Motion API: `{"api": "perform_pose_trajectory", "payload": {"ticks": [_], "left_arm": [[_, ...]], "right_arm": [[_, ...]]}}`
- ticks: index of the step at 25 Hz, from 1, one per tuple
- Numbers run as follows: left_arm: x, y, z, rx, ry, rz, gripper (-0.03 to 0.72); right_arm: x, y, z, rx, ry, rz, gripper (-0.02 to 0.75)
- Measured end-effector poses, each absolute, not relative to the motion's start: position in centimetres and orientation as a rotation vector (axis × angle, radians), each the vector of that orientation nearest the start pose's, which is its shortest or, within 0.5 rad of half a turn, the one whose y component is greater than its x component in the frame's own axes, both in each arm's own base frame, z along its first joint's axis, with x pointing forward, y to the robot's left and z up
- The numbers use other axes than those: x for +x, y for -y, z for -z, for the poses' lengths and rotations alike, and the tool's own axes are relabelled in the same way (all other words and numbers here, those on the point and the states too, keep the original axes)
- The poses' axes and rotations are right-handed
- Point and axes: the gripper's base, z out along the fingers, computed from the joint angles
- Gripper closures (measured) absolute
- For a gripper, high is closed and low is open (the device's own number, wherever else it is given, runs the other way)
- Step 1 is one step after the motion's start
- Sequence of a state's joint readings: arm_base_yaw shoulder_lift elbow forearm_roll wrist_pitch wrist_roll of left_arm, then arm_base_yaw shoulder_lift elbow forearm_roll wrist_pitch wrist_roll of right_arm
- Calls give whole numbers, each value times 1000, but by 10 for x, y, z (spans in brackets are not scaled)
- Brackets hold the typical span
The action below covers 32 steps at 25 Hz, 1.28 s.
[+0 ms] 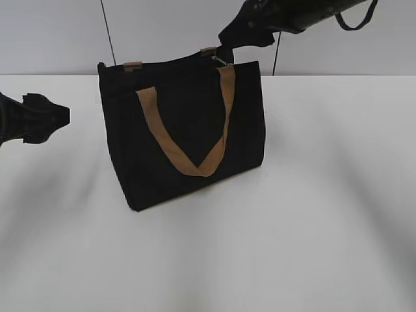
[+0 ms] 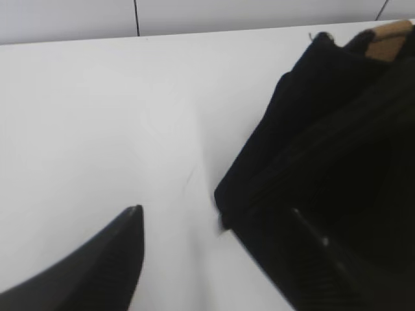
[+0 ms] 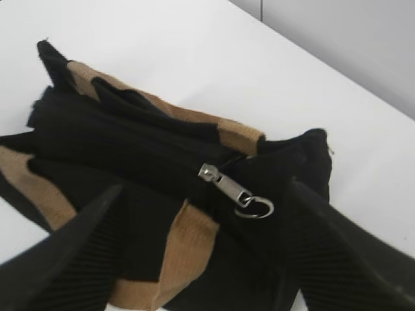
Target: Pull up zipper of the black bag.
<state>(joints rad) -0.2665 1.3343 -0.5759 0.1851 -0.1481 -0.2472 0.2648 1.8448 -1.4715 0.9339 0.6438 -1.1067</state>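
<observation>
The black bag (image 1: 188, 136) stands upright on the white table, with tan strap handles (image 1: 188, 162). Its zipper (image 3: 149, 155) runs along the top edge. The silvery pull (image 3: 237, 192) with a small ring lies near the bag's right end, and also shows in the exterior view (image 1: 221, 61). My right gripper (image 3: 204, 194) is open, hovering just above the bag's right top corner, its fingers on either side of the pull without touching it. My left gripper (image 2: 217, 220) is open and empty, raised above the table to the left of the bag's left end (image 2: 324, 181).
The white table (image 1: 325, 195) spreads around the bag. A pale wall (image 1: 162, 32) rises behind it, with thin dark cables hanging down. My left arm (image 1: 32, 117) sits at the left edge, apart from the bag.
</observation>
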Motion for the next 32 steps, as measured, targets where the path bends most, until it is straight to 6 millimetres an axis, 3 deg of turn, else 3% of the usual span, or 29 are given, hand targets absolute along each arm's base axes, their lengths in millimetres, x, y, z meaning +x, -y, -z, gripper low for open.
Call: {"api": "perform_pose_trajectory", "payload": {"ticks": [1,3,8,13,18,24,29,32], "left_arm": [[247,73,-224,215,-2108,239,147],[242,75,-227,185,-2164,249,113],[218,72,-237,159,-2299,246,110],[187,62,-260,125,-2330,254,110],[149,49,-280,107,-2358,262,110],[99,32,-292,156,-2397,217,110],[66,20,-296,191,-2375,204,110],[46,14,-297,245,-2354,185,110]], "right_arm": [[391,-152,-287,-863,-2073,-572,182],[382,-151,-292,-861,-2134,-618,151],[358,-144,-291,-856,-2404,-676,141],[333,-129,-299,-834,-2654,-594,162],[306,-115,-310,-780,-2735,-495,162],[245,-98,-324,-721,-2721,-491,163],[180,-80,-337,-715,-2628,-476,163],[139,-67,-334,-697,-2579,-444,163]]}}
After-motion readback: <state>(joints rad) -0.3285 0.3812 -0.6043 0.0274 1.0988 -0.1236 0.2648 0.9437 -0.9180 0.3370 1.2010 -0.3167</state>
